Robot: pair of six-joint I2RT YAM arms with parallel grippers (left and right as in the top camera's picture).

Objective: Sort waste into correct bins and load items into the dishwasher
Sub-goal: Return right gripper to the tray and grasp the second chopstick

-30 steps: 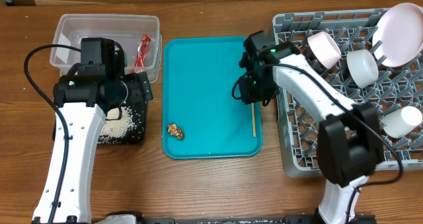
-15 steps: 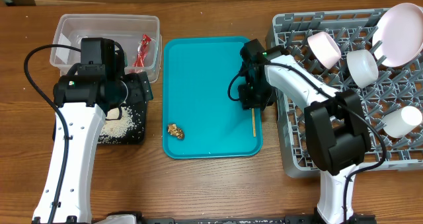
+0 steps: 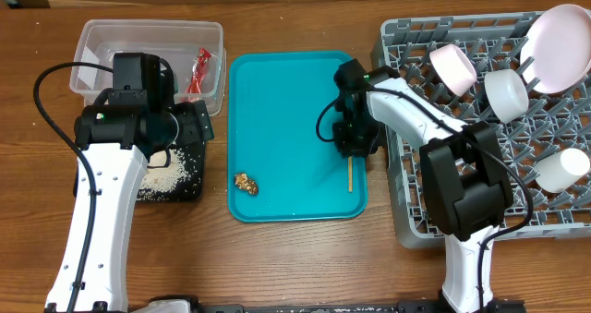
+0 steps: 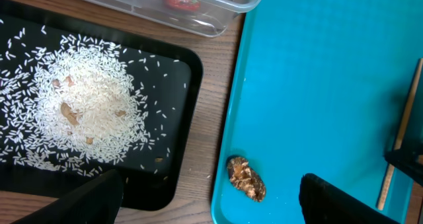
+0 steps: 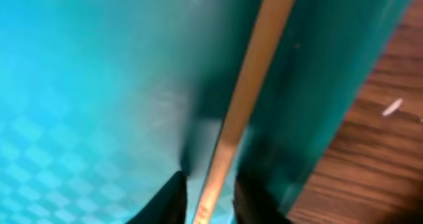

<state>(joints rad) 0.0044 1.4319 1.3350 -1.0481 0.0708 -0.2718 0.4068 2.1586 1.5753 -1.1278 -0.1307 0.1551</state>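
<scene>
Going for the chopstick (image 3: 351, 173) with the right gripper (image 3: 353, 145), down low at the right side of the teal tray (image 3: 277, 101), hard by its rim. Straddling the stick in the wrist view, fingers (image 5: 173, 197) close on either side, with a sliver of teal on one side: impossible to call as a firm pinch or not. Judging the step as loading: the chopstick is outside the rack (image 3: 434, 211), due to go across to that rack just beside the tray on the right. Needing next a sure squeeze, then a straight lift to clear the raised rim before swinging right to a free slot among the pegs, with plate (image 3: 559, 36), bowls (image 3: 506, 93) and cup (image 3: 561, 173) seated toward the far and right parts and bare grid nearer the tray. Watching for the thin stick to roll or pivot against the tray wall. Holding the left gripper (image 4: 210, 181) spread wide and empty over the gap between black tray (image 4: 165, 72) and teal tray, well apart from the right arm. Leaving the brown lump (image 3: 245, 183) on the teal tray near its left rim, not yet binned, with rice (image 4: 86, 112) heaped in the black tray and the red wrapper (image 3: 200, 70) in the tub (image 3: 102, 36). Plenty of open tray floor between lump and stick, so no crowding for either arm
</scene>
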